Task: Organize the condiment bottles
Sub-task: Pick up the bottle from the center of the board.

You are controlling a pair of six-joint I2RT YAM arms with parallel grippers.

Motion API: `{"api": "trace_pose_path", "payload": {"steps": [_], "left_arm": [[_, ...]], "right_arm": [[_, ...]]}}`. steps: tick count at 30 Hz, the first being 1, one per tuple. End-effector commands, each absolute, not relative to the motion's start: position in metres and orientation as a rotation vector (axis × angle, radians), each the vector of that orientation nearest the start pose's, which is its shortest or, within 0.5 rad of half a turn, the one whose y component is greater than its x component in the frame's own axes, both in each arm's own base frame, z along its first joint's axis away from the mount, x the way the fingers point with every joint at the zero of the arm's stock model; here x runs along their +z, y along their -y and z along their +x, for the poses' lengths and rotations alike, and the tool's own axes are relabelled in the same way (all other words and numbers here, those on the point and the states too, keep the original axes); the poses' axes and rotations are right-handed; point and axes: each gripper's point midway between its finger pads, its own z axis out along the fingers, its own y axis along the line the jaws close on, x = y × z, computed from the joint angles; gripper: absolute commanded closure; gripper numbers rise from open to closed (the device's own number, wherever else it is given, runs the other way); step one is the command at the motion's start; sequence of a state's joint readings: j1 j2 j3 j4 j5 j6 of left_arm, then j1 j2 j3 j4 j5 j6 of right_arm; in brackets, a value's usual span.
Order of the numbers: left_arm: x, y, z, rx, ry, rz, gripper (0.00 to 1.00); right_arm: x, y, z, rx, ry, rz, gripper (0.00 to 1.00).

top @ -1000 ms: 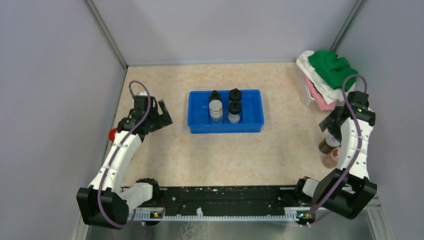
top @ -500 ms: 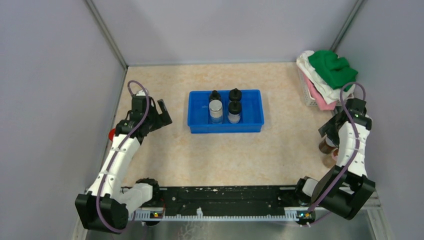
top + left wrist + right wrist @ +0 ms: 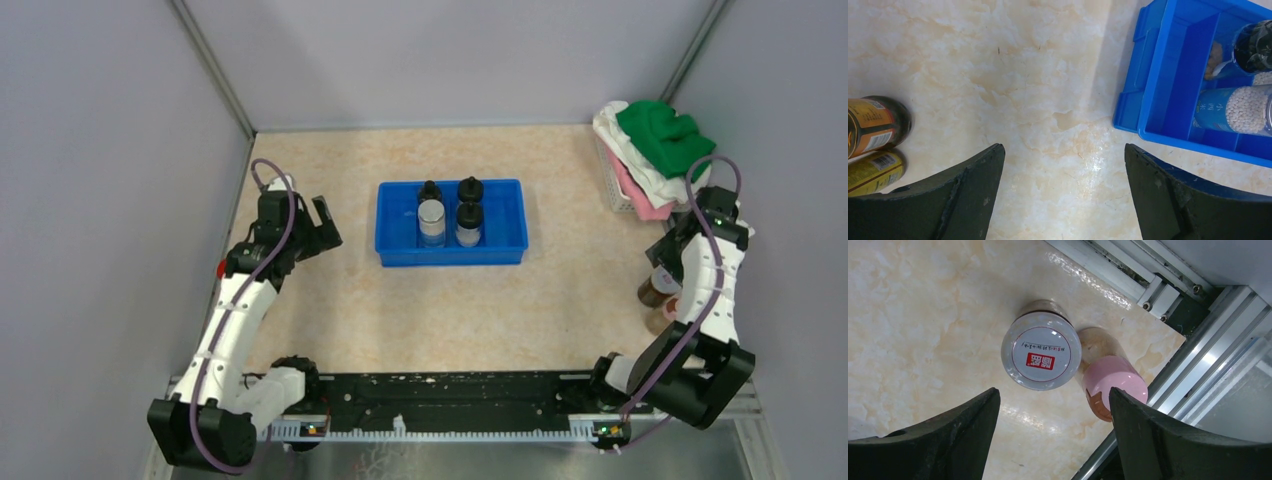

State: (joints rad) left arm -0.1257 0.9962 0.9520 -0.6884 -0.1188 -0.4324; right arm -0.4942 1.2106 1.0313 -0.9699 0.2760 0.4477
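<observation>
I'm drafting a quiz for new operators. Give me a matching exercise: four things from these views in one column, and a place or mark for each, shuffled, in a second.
1. silver-lidded jar
2. pink-capped jar
3. blue tray
4. green cloth

A. on the cloth pile, far right
B. middle of the table, black-capped bottles inside
C. closest to the metal rail
D. red mark on its top

Pairs: 1-D, 2-C, 3-B, 4-A.
</observation>
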Motion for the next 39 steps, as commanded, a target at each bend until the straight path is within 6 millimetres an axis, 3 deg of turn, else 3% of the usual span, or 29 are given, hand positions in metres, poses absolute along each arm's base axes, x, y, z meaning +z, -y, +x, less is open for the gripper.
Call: {"api": "trace_pose_path", "payload": {"steps": [1,10,25,34,39], "left_arm": [[0.216,0.036,0.292,-0.185,-2.195,-0.37,0.05],[0.218,0.042,0.295,-0.187,-2.195,-0.336,0.05],[0.209,0.043,0.297,-0.178,-2.212,-0.33,0.05],[0.208,0.042,0.296,-0.173,-2.214,-0.33,0.05],[0.207,0.042,0.296,-0.169,-2.215,-0.327,0.05]], "right_arm": [[0.154,0.165,0.215,-0.462,-2.257,1.316,0.21],[0.133,0.168,0.224,-0.452,-2.268,1.291,0.19],[0.085,0.154,0.22,-0.375,-2.388,1.268,0.16],[0.085,0.154,0.227,-0.349,-2.389,1.245,0.43],[0.089,0.154,0.236,-0.318,-2.376,1.224,0.66]]}}
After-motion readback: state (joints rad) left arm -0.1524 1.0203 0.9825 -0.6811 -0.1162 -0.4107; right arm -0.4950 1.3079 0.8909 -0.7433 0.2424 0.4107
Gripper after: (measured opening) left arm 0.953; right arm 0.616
